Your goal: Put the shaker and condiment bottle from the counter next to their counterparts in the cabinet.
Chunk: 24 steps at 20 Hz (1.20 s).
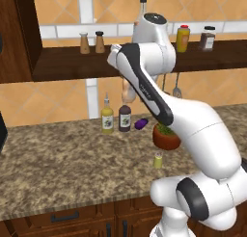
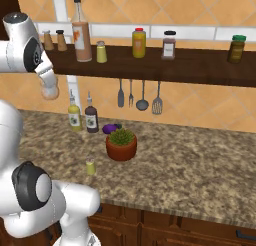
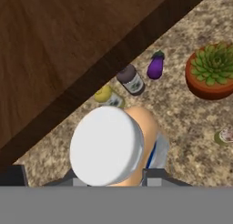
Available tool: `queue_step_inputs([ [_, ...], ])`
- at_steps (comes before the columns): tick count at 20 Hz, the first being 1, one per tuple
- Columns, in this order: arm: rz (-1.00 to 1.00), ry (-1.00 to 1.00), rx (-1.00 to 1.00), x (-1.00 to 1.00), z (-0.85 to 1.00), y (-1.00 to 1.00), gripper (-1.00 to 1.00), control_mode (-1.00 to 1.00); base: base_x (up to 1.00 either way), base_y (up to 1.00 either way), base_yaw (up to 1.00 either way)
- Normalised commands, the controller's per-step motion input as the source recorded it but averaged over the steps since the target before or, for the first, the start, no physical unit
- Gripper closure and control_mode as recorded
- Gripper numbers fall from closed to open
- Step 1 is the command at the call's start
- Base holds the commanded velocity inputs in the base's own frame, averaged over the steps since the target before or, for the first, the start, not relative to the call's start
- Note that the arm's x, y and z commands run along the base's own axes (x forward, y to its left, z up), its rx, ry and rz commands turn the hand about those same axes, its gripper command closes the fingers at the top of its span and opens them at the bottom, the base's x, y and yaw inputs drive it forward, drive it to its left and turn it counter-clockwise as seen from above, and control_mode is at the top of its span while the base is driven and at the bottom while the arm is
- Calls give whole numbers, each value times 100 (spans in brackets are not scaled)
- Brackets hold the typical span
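My gripper (image 3: pixel 111 175) is shut on the condiment bottle (image 3: pixel 113 145), a squat peach-orange bottle whose whitish cap faces the hand camera. In the right base view the gripper (image 2: pixel 48 84) holds this bottle (image 2: pixel 49 93) in the air just below the front edge of the cabinet shelf (image 2: pixel 190 66). The shaker (image 1: pixel 157 160), tiny and yellow-green, stands on the counter in front of the plant pot, also seen as the shaker (image 2: pixel 90 166). On the shelf stand the counterparts: a tall spouted bottle (image 2: pixel 81 37) and a small yellow-green shaker (image 2: pixel 101 52).
A potted succulent (image 2: pixel 121 142) and a purple eggplant (image 2: pixel 111 127) sit on the granite counter, with a yellow bottle (image 1: pixel 107 116) and a dark bottle (image 1: pixel 125 116) by the wall. A brown shaker pair (image 1: pixel 91 42), a yellow red-capped bottle (image 2: pixel 139 42) and jars occupy the shelf. Utensils (image 2: pixel 140 97) hang below.
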Motion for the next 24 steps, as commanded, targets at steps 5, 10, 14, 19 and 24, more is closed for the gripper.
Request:
queue_step_inputs([
  [5,0,-8,10,3,94,0,100,-100,0,0,0],
  [10,0,-4,5,0,56,12,100,-100,0,0,0],
  [14,0,0,0,15,0,7,100,-100,0,0,0],
  [19,3,0,0,70,11,-16,100,-100,0,0,0],
  [24,4,0,0,68,18,-10,100,-100,0,0,0],
])
